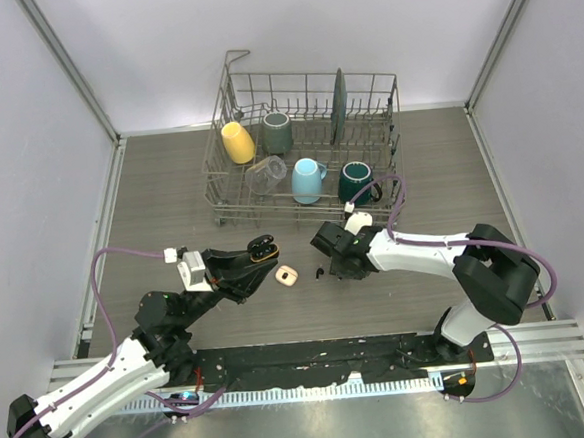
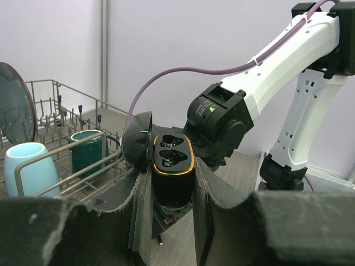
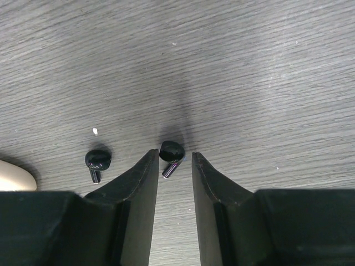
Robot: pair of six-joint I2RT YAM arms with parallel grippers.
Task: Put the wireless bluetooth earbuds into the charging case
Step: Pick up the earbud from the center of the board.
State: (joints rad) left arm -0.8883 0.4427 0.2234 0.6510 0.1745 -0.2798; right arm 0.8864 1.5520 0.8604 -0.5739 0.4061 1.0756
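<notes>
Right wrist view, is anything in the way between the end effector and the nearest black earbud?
Nothing visible. The black earbud lies on the bare table, right between the open fingertips of the right end effector. A second black earbud sits off to one side, clear of it.

Place: a robot test cell in a lab
Enclosure: plain pale walls (image 1: 309,27) close in the table (image 1: 170,187) on the left, far and right sides, with slanted metal posts (image 1: 69,69) at its two far corners
Mounting: a left arm (image 1: 103,378) and a right arm (image 1: 425,250), white and black, are bolted to a metal rail (image 1: 322,355) along the table's near edge
Wiring: purple cables (image 1: 124,253) loop openly off both arms
Props: a wire dish rack (image 1: 219,174) at the table's far edge holds mugs (image 1: 238,142), a glass (image 1: 267,173) and a plate (image 1: 339,105)
Surface: grey wood-grain tabletop
</notes>
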